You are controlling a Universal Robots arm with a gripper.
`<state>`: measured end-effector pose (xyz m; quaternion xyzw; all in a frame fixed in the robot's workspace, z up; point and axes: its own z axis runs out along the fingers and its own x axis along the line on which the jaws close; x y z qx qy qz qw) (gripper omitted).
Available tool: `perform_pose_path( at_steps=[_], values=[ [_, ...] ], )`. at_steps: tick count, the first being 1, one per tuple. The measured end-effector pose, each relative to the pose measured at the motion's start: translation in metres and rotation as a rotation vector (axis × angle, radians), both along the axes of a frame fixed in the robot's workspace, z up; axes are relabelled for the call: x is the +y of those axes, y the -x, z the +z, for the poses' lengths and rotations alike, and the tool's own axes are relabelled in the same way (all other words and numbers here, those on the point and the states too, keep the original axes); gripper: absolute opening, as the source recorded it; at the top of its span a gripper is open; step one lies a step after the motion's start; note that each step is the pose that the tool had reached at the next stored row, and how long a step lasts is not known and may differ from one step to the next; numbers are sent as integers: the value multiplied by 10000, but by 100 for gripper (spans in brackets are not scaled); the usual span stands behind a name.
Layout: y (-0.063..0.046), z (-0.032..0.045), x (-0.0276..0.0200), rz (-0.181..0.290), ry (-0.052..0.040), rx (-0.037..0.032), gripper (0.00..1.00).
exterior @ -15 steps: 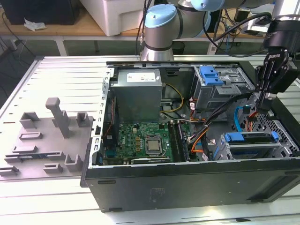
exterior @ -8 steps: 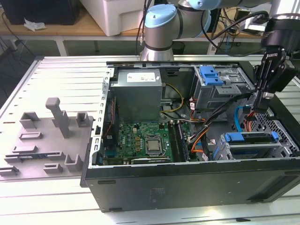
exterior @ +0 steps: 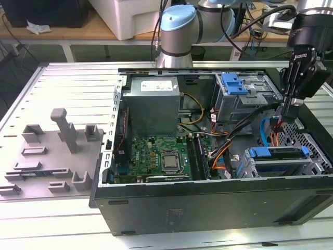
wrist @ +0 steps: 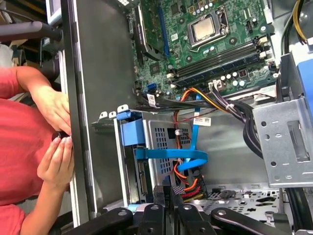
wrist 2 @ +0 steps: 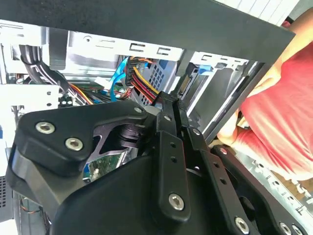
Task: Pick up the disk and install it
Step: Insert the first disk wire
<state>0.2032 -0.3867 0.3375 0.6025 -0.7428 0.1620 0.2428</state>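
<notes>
**Disk in corner cage**

On the desk [exterior: 67,83] stands an open computer case [exterior: 208,208]. In the drive cage [exterior: 247,169] at its corner, exterior view's right, sits the disk [exterior: 276,154]. Jaws, pressed together on a cable, hang near it.

My arm [exterior: 221,11] runs from its pale blue joint [exterior: 179,26] toward the exterior view's right. The black wrist [exterior: 308,34] is turned so the gripper [exterior: 287,113] points down at a slant. In both wrist views I see its two slim fingers [wrist 2: 166,147] [wrist: 159,197] drawn close together, with hardly any gap.
</notes>
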Motion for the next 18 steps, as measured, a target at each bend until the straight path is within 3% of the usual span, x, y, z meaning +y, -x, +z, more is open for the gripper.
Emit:
perform_pose_path(
  at_steps=[3,5,12,13,15,18],
  values=[
    [5,16,-19,66,-59,-79,16],
    [10,16,-30,90,-152,-151,16],
    [26,16,-66,140,-633,-424,16],
    [32,16,-80,144,-721,-472,16],
    [44,16,-101,146,-808,-523,16],
    [85,16,-177,151,-968,-631,16]
  ],
)
